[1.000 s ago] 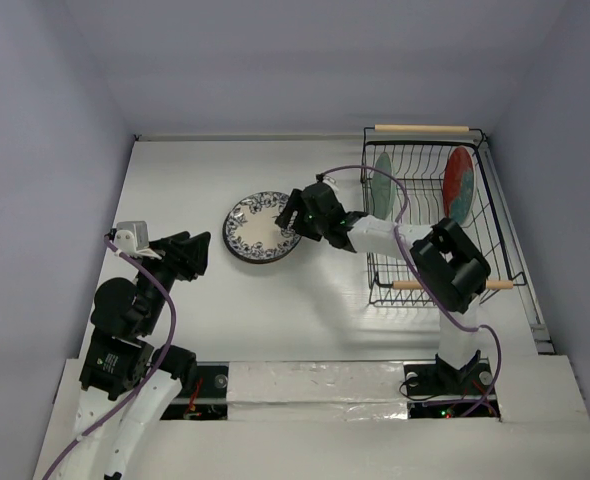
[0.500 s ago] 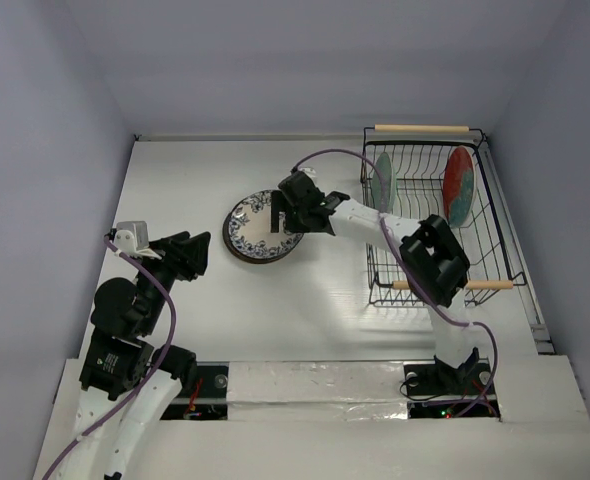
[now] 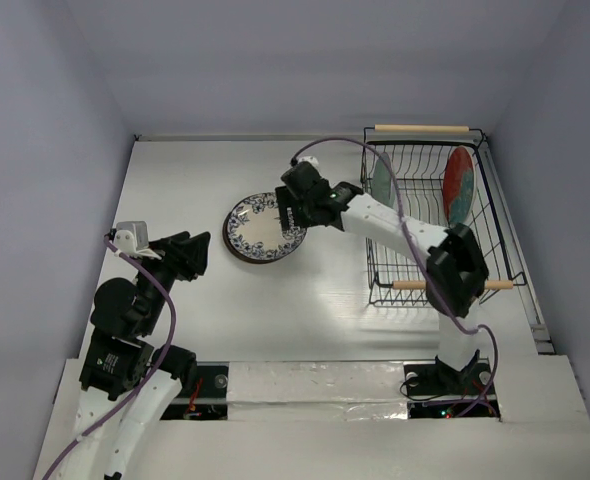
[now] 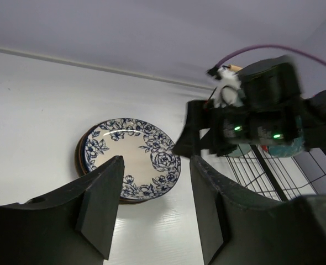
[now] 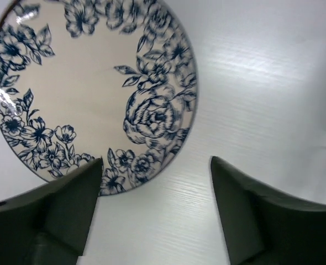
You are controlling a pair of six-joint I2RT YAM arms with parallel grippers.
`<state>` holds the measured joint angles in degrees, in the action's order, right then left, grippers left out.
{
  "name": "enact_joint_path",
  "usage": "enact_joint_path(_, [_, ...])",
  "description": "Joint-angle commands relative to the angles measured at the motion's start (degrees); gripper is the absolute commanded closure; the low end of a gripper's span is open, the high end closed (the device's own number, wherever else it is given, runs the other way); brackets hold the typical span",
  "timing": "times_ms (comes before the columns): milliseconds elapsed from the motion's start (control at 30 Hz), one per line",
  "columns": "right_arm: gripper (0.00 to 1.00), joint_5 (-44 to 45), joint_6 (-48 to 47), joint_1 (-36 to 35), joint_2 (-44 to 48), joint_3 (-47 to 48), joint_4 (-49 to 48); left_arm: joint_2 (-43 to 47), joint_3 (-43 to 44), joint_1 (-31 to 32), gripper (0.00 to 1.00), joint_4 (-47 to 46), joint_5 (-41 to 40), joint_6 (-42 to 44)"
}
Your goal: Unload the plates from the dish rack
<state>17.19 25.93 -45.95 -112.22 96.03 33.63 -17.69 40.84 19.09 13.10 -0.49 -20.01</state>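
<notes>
The white plate with a blue floral rim lies flat on the table, left of the dish rack. A dark plate rim shows under it. My right gripper hovers open and empty over this plate's right edge; its wrist view shows the plate just beyond its open gripper. A pale green plate and a red plate with teal flowers stand upright in the rack. My left gripper is open and empty, left of the stack, facing the floral plate.
The rack has wooden rod handles at the far end and the near end. My right arm's elbow sits over the rack's near end. A purple cable loops above the rack. Grey walls close in the table.
My right gripper has shifted slightly away from me, over the floral plate's right edge, and its elbow has swung right. The plate and the left arm have not moved.
</notes>
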Motion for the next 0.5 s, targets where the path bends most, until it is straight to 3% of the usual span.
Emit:
enact_joint_path(0, [0.31,11.1,-1.5,-0.5,11.7,-0.8,0.0,1.0,-0.1,-0.2,0.55,-2.8,0.2,0.0])
enact_joint_path(33, [0.72,12.9,-1.4,1.2,16.3,-1.7,-0.1,1.0,-0.1,-0.2,0.6,-2.8,0.2,0.0])
enact_joint_path(67, [0.91,14.9,-1.4,2.3,18.8,-2.8,-0.2,0.9,-0.1,-0.2,0.68,-2.9,0.2,0.0])
enact_joint_path(100, [1.0,17.7,-1.3,3.7,21.2,-3.8,-0.5,0.6,-0.1,-0.2,0.73,-2.7,0.2,0.0])
enact_joint_path(133, [1.0,18.7,-1.3,5.4,25.9,-6.3,-0.6,0.5,-0.1,-0.2,0.83,-2.6,0.2,0.0])
enact_joint_path(200, [1.0,22.1,-0.7,12.2,30.4,-9.1,-0.9,0.4,0.3,-0.2,0.93,-2.0,0.0,-0.1])
enact_joint_path(300, [1.0,26.8,-0.3,23.2,37.9,-15.0,-1.6,1.4,0.1,-0.2,0.95,-2.2,-0.3,-0.1])
enact_joint_path(367, [0.96,24.7,-1.4,29.2,41.5,-18.9,-3.6,1.6,0.0,-0.2,0.95,-2.3,-0.1,-0.1])
enact_joint_path(400, [0.9,21.0,-3.1,34.6,42.0,-19.9,-5.9,1.7,0.1,-0.2,0.94,-2.1,0.1,-0.1])
enact_joint_path(433, [0.68,19.7,-3.4,36.9,41.8,-20.1,-5.9,1.8,0.1,-0.2,0.93,-2.2,0.2,0.0])
enact_joint_path(467, [0.55,19.0,-3.8,38.6,41.2,-19.7,-5.3,1.8,0.1,-0.2,0.92,-2.2,0.2,0.0])
